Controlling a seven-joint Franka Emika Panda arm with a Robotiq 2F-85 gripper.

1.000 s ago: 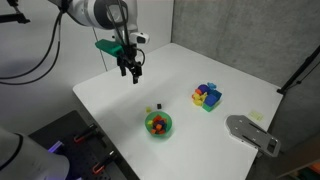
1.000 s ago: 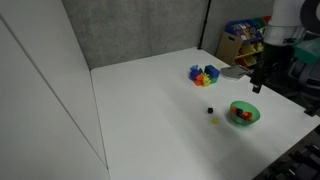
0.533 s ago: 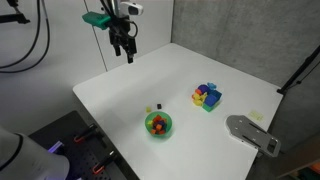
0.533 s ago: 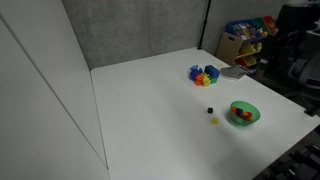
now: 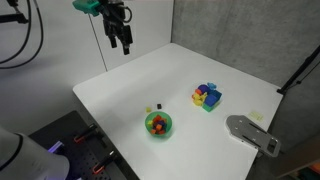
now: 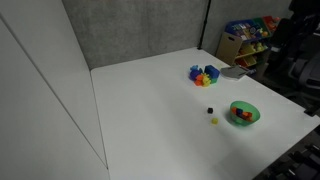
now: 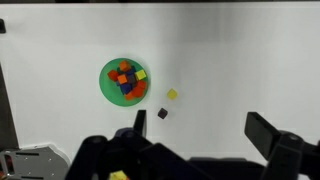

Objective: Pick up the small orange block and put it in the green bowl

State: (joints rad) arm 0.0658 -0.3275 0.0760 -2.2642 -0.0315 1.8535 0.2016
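The green bowl (image 5: 158, 125) (image 6: 243, 114) (image 7: 110, 88) stands near the table's front edge and holds several coloured blocks. An orange-red cube (image 7: 125, 69) lies among them inside the bowl. A tiny yellow cube (image 7: 172, 95) and a tiny dark cube (image 7: 162, 113) lie on the table just beside the bowl. My gripper (image 5: 122, 36) (image 7: 200, 128) hangs high above the tiny cubes beside the bowl. It is open and empty. In the exterior view with the shelf it is near the top right corner.
A cluster of blue, yellow and purple blocks (image 5: 207, 96) (image 6: 204, 74) sits further along the white table (image 5: 120, 100). A grey metal bracket (image 5: 250, 132) lies at one table corner. A shelf of colourful items (image 6: 246, 38) stands behind the table.
My gripper has risen further above the table. The bowl and blocks have not moved.
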